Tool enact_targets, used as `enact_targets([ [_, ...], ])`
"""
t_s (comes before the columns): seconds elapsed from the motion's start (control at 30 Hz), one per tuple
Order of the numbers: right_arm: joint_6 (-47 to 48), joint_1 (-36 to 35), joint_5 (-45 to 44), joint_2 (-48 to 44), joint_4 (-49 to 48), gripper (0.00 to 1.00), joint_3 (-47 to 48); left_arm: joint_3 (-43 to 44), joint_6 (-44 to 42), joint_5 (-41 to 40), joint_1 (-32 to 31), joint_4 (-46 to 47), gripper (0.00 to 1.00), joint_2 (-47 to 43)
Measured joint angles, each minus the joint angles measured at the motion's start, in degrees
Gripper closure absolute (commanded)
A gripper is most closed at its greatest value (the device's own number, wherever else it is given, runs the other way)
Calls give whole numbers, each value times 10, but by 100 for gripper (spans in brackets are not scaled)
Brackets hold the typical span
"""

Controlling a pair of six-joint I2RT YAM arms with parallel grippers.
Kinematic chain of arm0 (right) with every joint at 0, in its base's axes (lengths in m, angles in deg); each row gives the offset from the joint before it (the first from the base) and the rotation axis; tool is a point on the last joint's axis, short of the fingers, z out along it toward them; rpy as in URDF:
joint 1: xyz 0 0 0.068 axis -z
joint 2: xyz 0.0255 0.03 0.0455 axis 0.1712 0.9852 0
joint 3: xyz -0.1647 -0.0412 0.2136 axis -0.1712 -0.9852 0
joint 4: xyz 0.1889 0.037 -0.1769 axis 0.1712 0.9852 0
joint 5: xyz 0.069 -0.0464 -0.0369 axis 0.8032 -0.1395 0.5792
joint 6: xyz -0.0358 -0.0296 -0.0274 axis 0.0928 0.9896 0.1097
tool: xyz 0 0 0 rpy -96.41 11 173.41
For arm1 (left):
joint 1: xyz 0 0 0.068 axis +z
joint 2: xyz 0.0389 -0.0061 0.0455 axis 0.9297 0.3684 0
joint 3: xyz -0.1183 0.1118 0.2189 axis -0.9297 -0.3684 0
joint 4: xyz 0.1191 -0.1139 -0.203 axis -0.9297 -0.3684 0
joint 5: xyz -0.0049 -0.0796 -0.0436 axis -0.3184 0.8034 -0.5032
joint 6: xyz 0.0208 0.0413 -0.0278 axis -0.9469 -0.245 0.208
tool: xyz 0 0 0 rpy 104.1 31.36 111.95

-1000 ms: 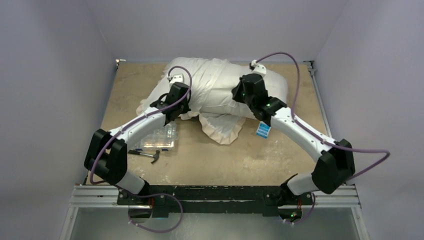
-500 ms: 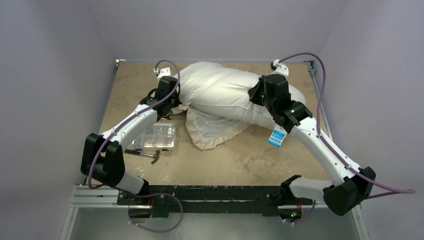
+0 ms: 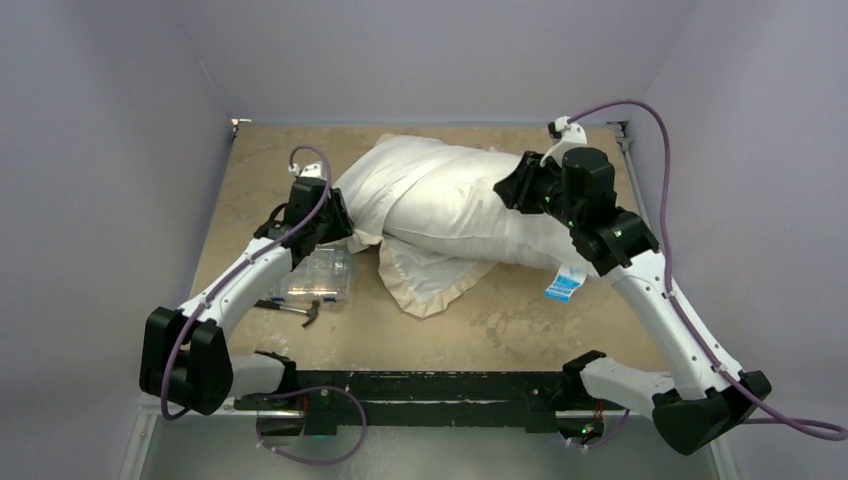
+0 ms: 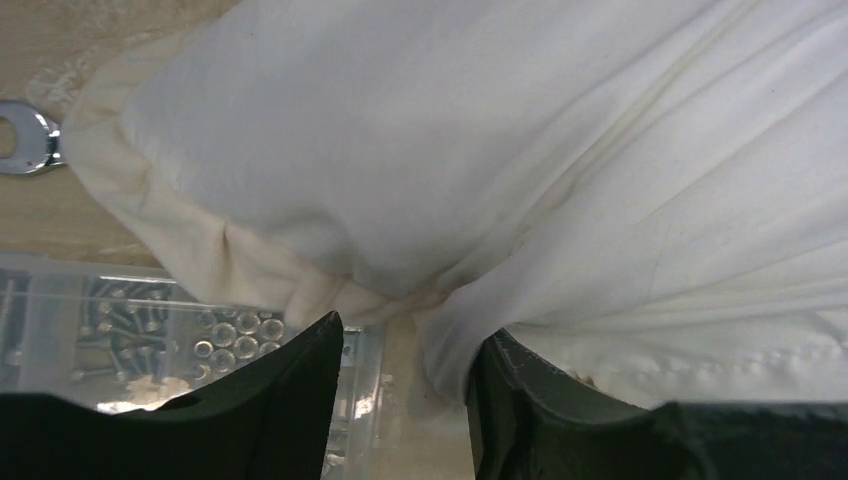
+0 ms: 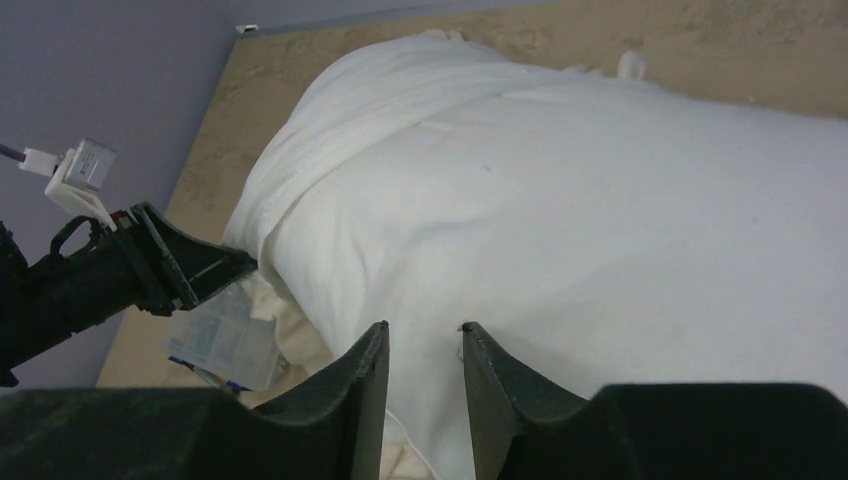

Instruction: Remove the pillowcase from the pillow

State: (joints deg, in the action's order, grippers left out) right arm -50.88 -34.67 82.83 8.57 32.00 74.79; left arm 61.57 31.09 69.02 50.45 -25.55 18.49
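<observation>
- The pillow [image 3: 480, 220] lies across the far half of the bench [image 3: 260, 170]. Its blue-and-white tag [image 3: 565, 285] pokes out at 4 o'clock, beside the right arm, which covers that corner.
- The pillowcase [image 3: 430, 280], white side out, wraps the pillow's 9 o'clock end, and a frilled flap spills toward 6 o'clock. It is white on white, so the edge between the two is hard to trace.
- Left hand [image 4: 410, 335]: fingers apart, with bunched cover fabric at the mouth of the gap, touching one finger. A clear box of screws [image 4: 150, 330] sits behind, partly cut off.
- Right hand [image 5: 425, 335]: fingers narrowly apart over the pillow's 3 o'clock end, with nothing visibly pinched between them.
</observation>
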Motion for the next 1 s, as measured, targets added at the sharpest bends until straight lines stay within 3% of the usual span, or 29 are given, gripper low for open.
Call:
enact_targets([
  [0.07, 9, 6, 8, 1, -2, 36, 16, 0, -2, -8, 7, -14, 47, -14],
  [0.17, 19, 9, 25, 10, -14, 22, 52, 9, -6, -19, 11, -45, 41, -28],
  [0.3, 25, 9, 31, 25, -41, 12, 83, 46, -19, -25, 12, -74, 34, -29],
  [0.63, -8, 50, -64, 149, -65, 6, 58, 164, -69, -3, 14, -100, 29, -10],
  [0.8, -19, 110, -82, 170, -78, 3, 11, 207, -86, 15, 14, -108, 28, 13],
  [1.0, -21, 115, -64, 188, -134, 1, -49, 271, -97, 35, 11, -108, 26, 66],
])
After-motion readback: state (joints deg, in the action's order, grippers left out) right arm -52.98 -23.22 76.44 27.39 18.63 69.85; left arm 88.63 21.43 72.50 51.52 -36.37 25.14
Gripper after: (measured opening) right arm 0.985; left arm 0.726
